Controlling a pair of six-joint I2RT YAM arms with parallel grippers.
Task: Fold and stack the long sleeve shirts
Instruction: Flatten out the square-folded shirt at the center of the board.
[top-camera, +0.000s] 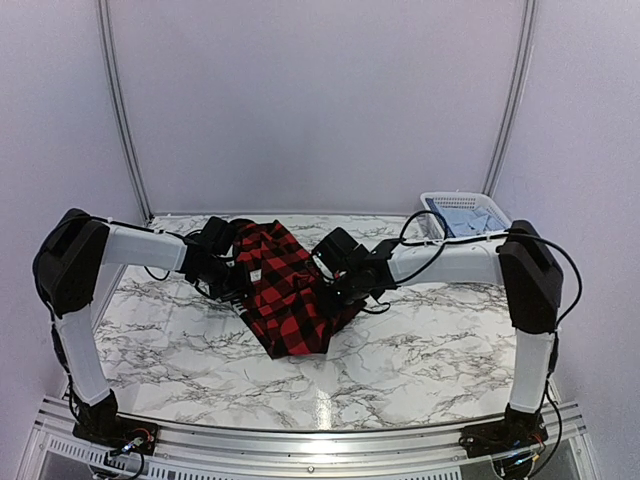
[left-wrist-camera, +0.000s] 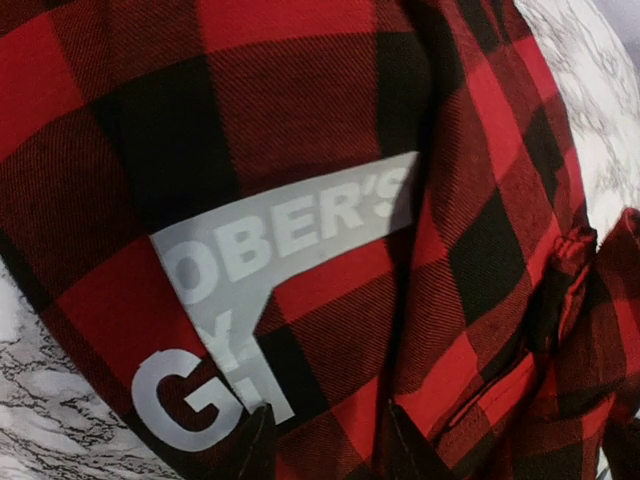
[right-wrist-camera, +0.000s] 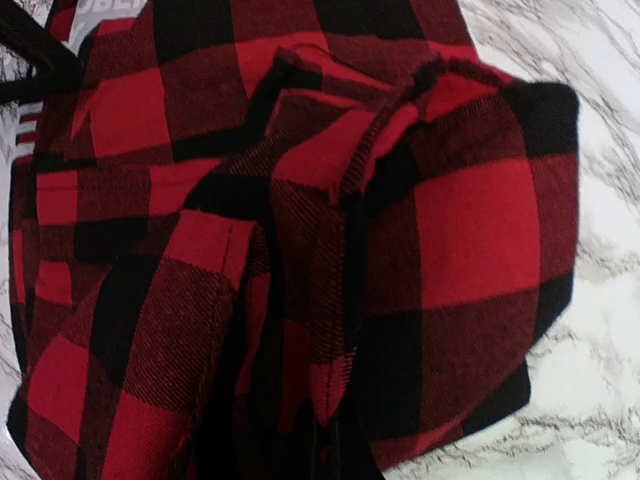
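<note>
Cloth of the red-and-black checked shirt (top-camera: 288, 290) lay bunched in the middle of the bench (top-camera: 420, 350) in the top view, with the pale blue shirt (top-camera: 465, 218) well apart in the basket (top-camera: 455, 196). At the left wrist, the left end effector (left-wrist-camera: 328, 445) stood part-open astride a fold below the grey label (left-wrist-camera: 280, 240); whether it gripped could not be told. At the right wrist, the right end effector (right-wrist-camera: 335, 450) was closed on a thin layer of cloth at most. Both pinches probably needed matching edges and an even lift, so the fabric would spread flat.
</note>
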